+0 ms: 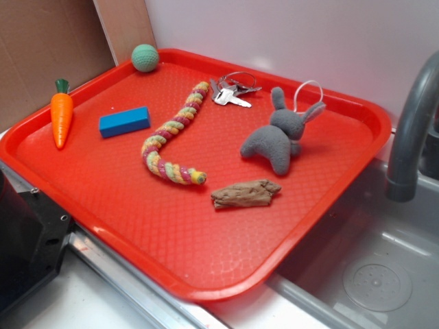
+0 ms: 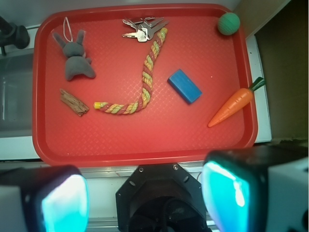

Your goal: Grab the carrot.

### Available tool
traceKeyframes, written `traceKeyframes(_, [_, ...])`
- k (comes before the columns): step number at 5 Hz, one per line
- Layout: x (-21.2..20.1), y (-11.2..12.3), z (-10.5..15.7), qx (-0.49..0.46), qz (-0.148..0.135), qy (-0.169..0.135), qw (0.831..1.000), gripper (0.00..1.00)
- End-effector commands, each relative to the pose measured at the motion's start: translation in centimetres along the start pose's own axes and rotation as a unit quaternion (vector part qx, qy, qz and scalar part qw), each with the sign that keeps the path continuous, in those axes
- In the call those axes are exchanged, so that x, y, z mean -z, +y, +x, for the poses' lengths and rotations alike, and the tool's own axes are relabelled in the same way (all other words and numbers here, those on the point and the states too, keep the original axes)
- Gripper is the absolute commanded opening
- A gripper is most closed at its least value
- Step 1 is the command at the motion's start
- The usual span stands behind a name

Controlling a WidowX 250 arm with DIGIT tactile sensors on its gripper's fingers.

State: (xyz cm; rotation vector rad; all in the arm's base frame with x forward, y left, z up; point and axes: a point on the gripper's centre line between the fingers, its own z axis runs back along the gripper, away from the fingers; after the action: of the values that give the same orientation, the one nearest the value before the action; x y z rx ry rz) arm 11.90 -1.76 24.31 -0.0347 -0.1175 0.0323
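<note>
The carrot (image 1: 62, 118) (image 2: 232, 106) is small, smooth and orange with a dark green stem cap. It lies on the red tray (image 1: 206, 267) (image 2: 145, 145) by the tray's left rim in the exterior view, on the right side in the wrist view. My gripper (image 2: 145, 198) hangs high above the tray's near edge, far from the carrot. Its two fingers stand wide apart with nothing between them, so it is open. The gripper's fingers do not show in the exterior view.
On the tray lie a blue block (image 1: 124, 122) (image 2: 184, 86), a braided rope (image 1: 171, 137) (image 2: 145, 82), keys (image 1: 232, 92) (image 2: 142, 30), a grey plush rabbit (image 1: 278, 133) (image 2: 77, 60), a brown wood piece (image 1: 245, 194) (image 2: 74, 103) and a green ball (image 1: 145, 57) (image 2: 228, 23). A grey faucet (image 1: 411, 130) and sink (image 1: 377, 274) stand right.
</note>
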Motion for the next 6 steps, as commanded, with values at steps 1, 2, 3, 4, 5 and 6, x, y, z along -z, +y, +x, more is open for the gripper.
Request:
traceKeyframes(1, [0.0,0.0,0.0,0.000,0.000,0.000,1.000,1.00])
traceKeyframes(2, [4.9,5.2,0.3,-0.123,0.029,0.038,0.991,1.00])
traceKeyframes(3, [9.9,10.3,1.4,-0.236,0.036,0.037,0.970,1.00])
traceKeyframes(4, [13.3,14.2,1.7,-0.349,0.048,-0.021,0.936,1.00])
traceKeyframes(5, [17.0,15.8,2.5,-0.386,0.058,-0.065,0.918,1.00])
traceKeyframes(6, [19.5,16.4,2.8,-0.390,0.067,-0.053,0.917,1.00])
